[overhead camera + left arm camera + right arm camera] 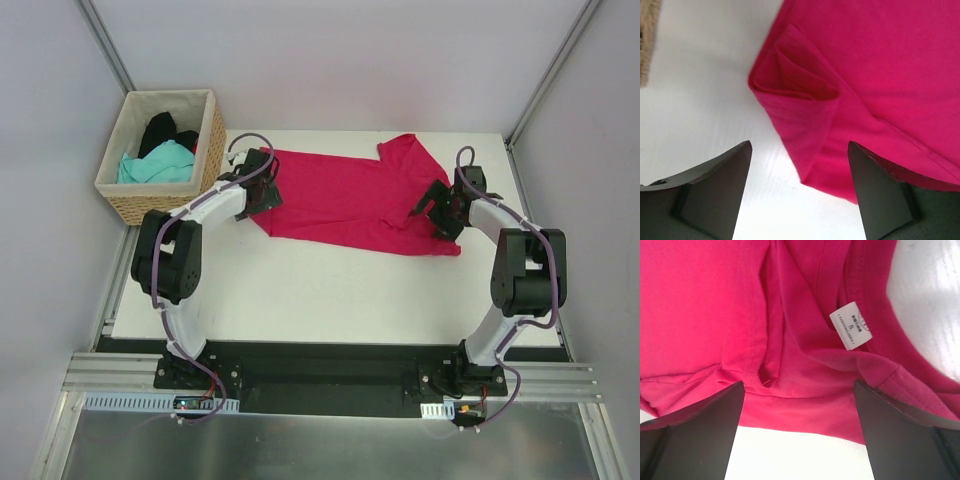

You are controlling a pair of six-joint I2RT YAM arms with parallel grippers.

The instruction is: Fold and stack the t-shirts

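Note:
The crimson-pink t-shirt (355, 200) lies spread across the back of the white table. My left gripper (262, 200) is open above its left edge; the left wrist view shows a folded hem corner (805, 105) between the open fingers, nothing held. My right gripper (432, 212) is open above the shirt's right end; the right wrist view shows the collar with the white neck label (852, 325) and the shirt's near edge (805, 410) between the fingers. A teal shirt (155, 165) and a black shirt (160, 130) lie in the basket.
The wicker basket (212, 150) stands at the back left, just off the table's (320, 290) corner and close to my left arm. Grey enclosure walls and metal posts surround the table. The table's near half shows bare white surface.

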